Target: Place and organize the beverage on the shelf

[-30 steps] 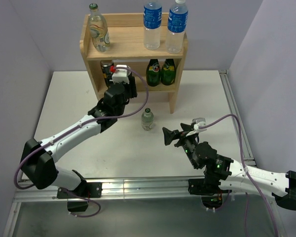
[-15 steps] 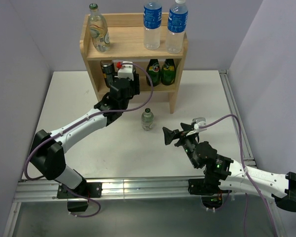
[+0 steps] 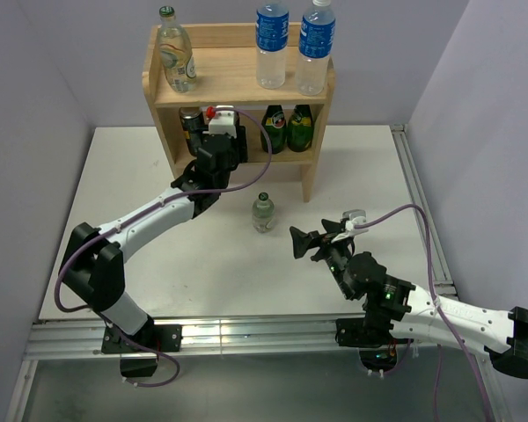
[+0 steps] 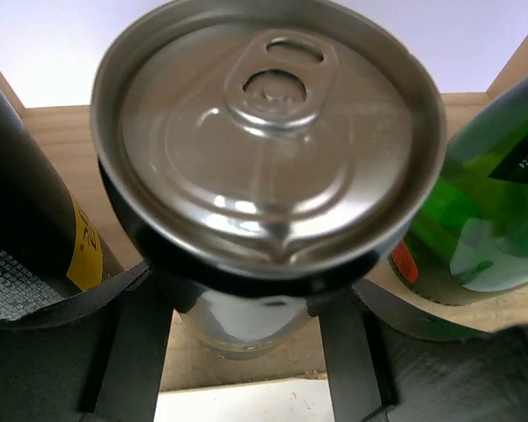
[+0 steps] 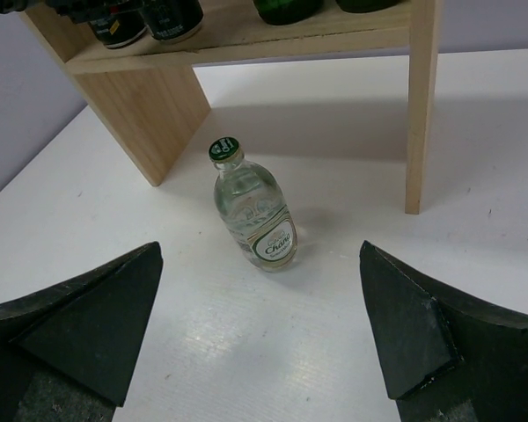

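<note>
Your left jaws pinched a dark can in the lower tier of the shelf, between a second can and two green bottles. Top tier: one glass bottle, two water bottles. Your right jaws stood spread, facing a green-capped glass bottle upright on the tabletop, just before the shelf.

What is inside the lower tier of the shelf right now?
A dark can stands at the far left, a second can is held in the left gripper, and two green bottles stand on the right. The gripper hides whatever is behind the second can.
</note>
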`<state>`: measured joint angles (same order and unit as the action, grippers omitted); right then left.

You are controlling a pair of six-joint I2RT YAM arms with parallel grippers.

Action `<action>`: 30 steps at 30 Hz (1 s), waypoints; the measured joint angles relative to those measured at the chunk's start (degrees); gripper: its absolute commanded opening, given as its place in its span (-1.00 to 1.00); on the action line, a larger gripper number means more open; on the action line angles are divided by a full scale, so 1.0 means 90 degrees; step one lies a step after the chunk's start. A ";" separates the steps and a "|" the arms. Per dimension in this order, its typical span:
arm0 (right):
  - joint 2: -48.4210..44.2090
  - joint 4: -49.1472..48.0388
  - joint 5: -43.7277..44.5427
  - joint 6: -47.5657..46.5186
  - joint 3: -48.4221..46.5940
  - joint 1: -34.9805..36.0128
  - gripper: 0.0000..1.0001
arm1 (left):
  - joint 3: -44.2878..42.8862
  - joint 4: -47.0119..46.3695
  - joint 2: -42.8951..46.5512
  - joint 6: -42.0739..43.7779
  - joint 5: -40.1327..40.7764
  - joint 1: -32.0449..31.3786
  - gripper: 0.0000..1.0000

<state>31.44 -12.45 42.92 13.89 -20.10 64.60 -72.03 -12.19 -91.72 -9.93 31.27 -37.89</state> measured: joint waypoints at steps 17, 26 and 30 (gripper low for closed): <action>0.0002 -0.0041 -0.0061 0.0019 0.0090 -0.0058 1.00 | 0.0000 -0.0168 -0.0049 -0.0027 -0.0002 0.0039 0.99; 0.0056 -0.0053 -0.0066 0.0019 0.0092 -0.0085 1.00 | 0.0036 -0.0185 0.0012 -0.0058 -0.0049 0.0032 0.99; 0.0153 -0.0095 -0.0097 0.0019 0.0104 -0.0112 1.00 | 0.0350 -0.0211 0.0474 -0.0148 0.0007 -0.0005 0.99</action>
<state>32.82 -13.30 42.04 14.06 -19.16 63.59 -68.88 -14.09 -87.46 -11.27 31.33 -37.93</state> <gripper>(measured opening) 0.999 0.993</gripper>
